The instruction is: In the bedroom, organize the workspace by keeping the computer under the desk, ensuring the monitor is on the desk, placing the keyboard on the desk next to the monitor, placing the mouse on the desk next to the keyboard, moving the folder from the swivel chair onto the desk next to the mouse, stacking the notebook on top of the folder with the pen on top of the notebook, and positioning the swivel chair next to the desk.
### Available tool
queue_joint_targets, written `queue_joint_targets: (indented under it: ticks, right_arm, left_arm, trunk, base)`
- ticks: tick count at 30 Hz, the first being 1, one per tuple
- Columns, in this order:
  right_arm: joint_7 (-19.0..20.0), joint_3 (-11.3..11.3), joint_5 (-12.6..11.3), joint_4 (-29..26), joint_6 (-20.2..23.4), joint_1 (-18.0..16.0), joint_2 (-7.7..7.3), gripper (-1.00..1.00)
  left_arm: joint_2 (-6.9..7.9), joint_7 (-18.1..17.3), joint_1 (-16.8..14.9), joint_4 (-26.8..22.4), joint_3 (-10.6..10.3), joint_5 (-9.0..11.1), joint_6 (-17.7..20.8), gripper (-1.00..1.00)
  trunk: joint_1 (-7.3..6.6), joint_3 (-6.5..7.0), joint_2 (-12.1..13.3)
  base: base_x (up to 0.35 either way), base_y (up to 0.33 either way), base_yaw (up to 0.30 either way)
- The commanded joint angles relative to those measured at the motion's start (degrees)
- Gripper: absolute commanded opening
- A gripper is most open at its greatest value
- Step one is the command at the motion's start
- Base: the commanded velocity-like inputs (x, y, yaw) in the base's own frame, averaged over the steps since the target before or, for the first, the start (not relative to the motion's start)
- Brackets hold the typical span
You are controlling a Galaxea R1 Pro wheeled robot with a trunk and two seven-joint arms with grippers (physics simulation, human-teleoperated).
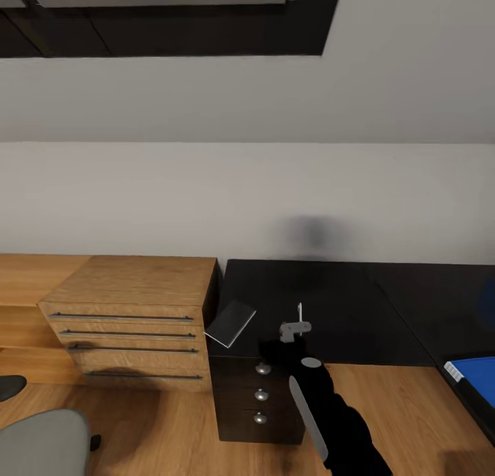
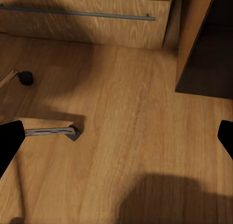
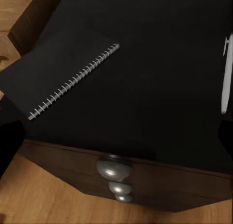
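Note:
The black-topped desk (image 1: 357, 304) stands against the wall, its drawer pedestal (image 1: 261, 400) under the left end. On that left corner lies the grey notebook (image 1: 230, 323), whose spiral binding is visible in the right wrist view (image 3: 63, 73). The slim pale pen (image 1: 300, 312) rests on the desk top just right of it (image 3: 225, 73). My right gripper (image 1: 294, 332) hovers open over the desk's front edge between notebook and pen (image 3: 116, 136). The blue folder (image 1: 474, 378) lies on the desk's right wing. The swivel chair's grey seat (image 1: 41, 438) is at lower left. My left gripper (image 2: 116, 136) hangs open over the floor.
A light wooden drawer cabinet (image 1: 130, 325) stands left of the desk, close to the notebook corner (image 2: 87, 15). Chair legs with black casters stand on the wooden floor (image 2: 131, 112) below my left gripper.

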Motion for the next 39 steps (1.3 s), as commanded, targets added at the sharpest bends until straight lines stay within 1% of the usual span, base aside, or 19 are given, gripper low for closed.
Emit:
queue_joint_targets:
  ticks: [1,5,7,8,10,12,13,15,16,18,19,22,24,27,32,39]
  right_arm:
    - [-1.0,0.1,-0.5,-1.1,0.9,-0.1,0.08,1.0]
    - [-1.5,0.9,-0.6,-2.4,1.7,-0.1,0.13,1.0]
    - [-1.4,2.2,-0.7,-2.6,1.7,-0.1,-0.04,1.0]
    - [-1.2,3.2,-0.8,-2.5,1.5,-0.1,-0.14,1.0]
    - [-0.9,4.2,-1.0,-1.8,1.1,-0.1,-0.22,1.0]
    - [-0.7,4.6,-1.3,-1.1,0.7,0.0,-0.26,1.0]
    - [-0.6,4.9,-1.8,-0.4,0.2,0.0,-0.28,1.0]
    - [-0.5,5.0,-2.5,0.3,-0.4,0.0,-0.29,1.0]
    - [-0.4,5.1,-3.2,1.0,-1.1,0.0,-0.33,1.0]
    - [-0.4,5.3,-3.9,2.5,-2.6,0.0,-0.32,1.0]
    - [-0.4,5.3,-4.0,3.2,-3.3,0.0,-0.32,1.0]
    - [-0.3,5.5,-4.3,6.0,-7.3,0.0,-0.32,1.0]
    - [-0.3,5.5,-4.3,6.9,-9.6,0.0,-0.32,1.0]
    - [-0.3,5.5,-4.4,7.5,-11.2,0.0,-0.33,1.0]
    - [-0.3,5.5,-4.4,7.8,-12.0,0.0,-0.38,1.0]
    - [-0.5,5.5,-4.4,7.7,-12.3,0.0,-0.59,1.0]
  left_arm:
    - [-0.01,0.5,0.0,0.0,0.1,-0.6,-0.1,1.0]
    - [-0.01,0.5,0.0,0.0,0.1,-0.7,-0.1,1.0]
    - [-0.01,0.5,0.0,0.0,0.1,-0.7,-0.1,1.0]
    - [-0.01,0.5,0.0,0.0,0.1,-0.7,-0.1,1.0]
    - [-0.01,0.5,0.0,0.0,0.1,-0.7,0.0,1.0]
    - [-0.01,0.5,0.0,0.0,0.1,-0.7,0.0,1.0]
    - [-0.01,0.5,0.0,0.0,0.1,-0.7,0.0,1.0]
    - [-0.01,0.5,0.0,0.0,0.1,-0.7,0.0,1.0]
    - [-0.01,0.5,0.0,0.0,0.1,-0.7,0.0,1.0]
    - [-0.01,0.5,0.0,0.0,0.1,-0.7,0.1,1.0]
    - [-0.01,0.5,0.0,0.0,0.1,-0.7,0.1,1.0]
    - [-0.01,0.5,0.0,0.0,0.1,-0.7,0.0,1.0]
    - [-0.01,0.5,0.0,0.0,0.1,-0.8,0.0,1.0]
    - [-0.01,0.5,0.0,0.0,0.1,-0.8,0.0,1.0]
    - [-0.01,0.5,0.0,0.0,0.1,-0.8,0.0,1.0]
    - [-0.01,0.5,0.0,0.0,0.0,-0.8,0.0,1.0]
  trunk:
    - [0.0,-0.07,0.0]
    - [0.0,-0.07,0.0]
    - [0.0,-0.07,0.0]
    - [0.0,-0.07,0.0]
    - [0.0,-0.07,0.0]
    - [0.0,-0.07,0.0]
    - [0.0,-0.07,0.0]
    - [0.0,-0.11,0.0]
    - [0.0,-0.14,0.0]
    - [0.0,-0.21,0.0]
    - [0.0,-0.25,0.0]
    - [0.0,-0.38,0.0]
    - [0.0,-0.5,0.0]
    - [0.0,-0.68,0.0]
    - [0.0,-1.0,0.0]
    - [0.0,-1.4,0.0]
  base:
    - [0.09,0.017,0.0]
    - [0.214,0.064,0.0]
    - [0.268,0.046,0.0]
    - [0.247,0.026,0.0]
    - [0.221,0.017,0.0]
    - [0.196,0.01,0.0]
    - [0.182,0.005,0.019]
    - [0.175,0.004,0.061]
    - [0.141,0.002,0.136]
    - [0.097,0.001,0.171]
    - [0.06,0.001,0.197]
    - [0.03,0.0,0.214]
    - [0.013,0.0,0.214]
    - [0.006,0.0,0.212]
    - [0.032,0.0,0.211]
    - [0.247,0.0,0.181]
